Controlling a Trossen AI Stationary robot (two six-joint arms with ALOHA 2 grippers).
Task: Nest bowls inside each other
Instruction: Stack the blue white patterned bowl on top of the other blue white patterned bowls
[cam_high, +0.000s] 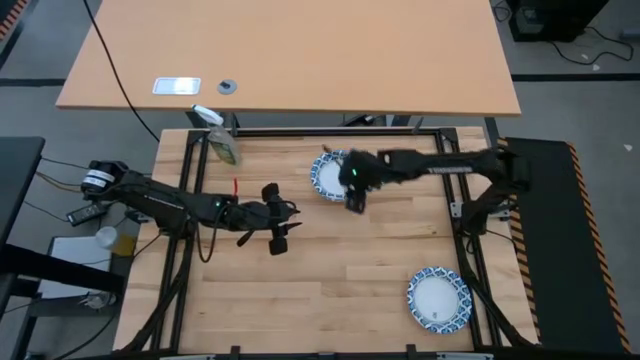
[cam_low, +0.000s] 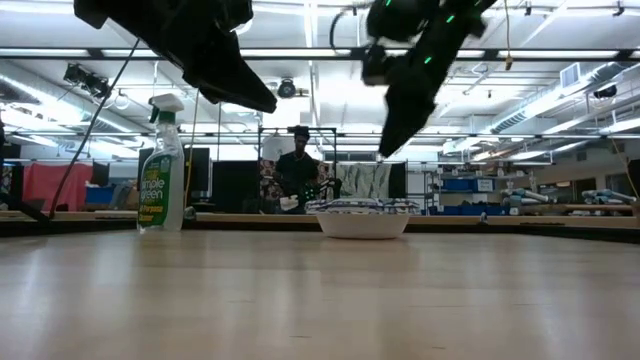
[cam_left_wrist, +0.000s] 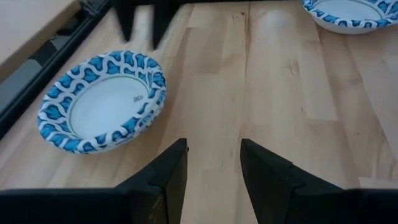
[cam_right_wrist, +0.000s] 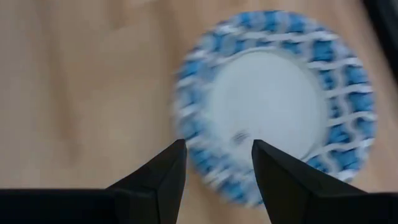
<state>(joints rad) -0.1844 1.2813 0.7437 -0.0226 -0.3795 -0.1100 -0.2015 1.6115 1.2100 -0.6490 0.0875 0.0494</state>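
Two blue-and-white patterned bowls show, each resting on its base on the wooden table. One bowl (cam_high: 325, 175) (cam_low: 362, 216) (cam_left_wrist: 102, 102) (cam_right_wrist: 273, 106) sits at the far middle. The other bowl (cam_high: 438, 298) (cam_left_wrist: 351, 9) sits near the front right corner. My right gripper (cam_high: 353, 203) (cam_low: 386, 150) (cam_right_wrist: 217, 165) hangs open in the air above the near right rim of the far bowl, fingers slanting down, touching nothing. My left gripper (cam_high: 288, 218) (cam_left_wrist: 214, 168) hovers open above the table left of that bowl, pointing toward the table's right, with nothing between its fingers.
A green spray bottle (cam_high: 222, 145) (cam_low: 160, 165) stands at the far left corner. A black metal frame (cam_high: 330, 132) runs along the table's far edge. Bare wood lies across the table's middle and near left. A person (cam_low: 297, 165) stands in the room beyond.
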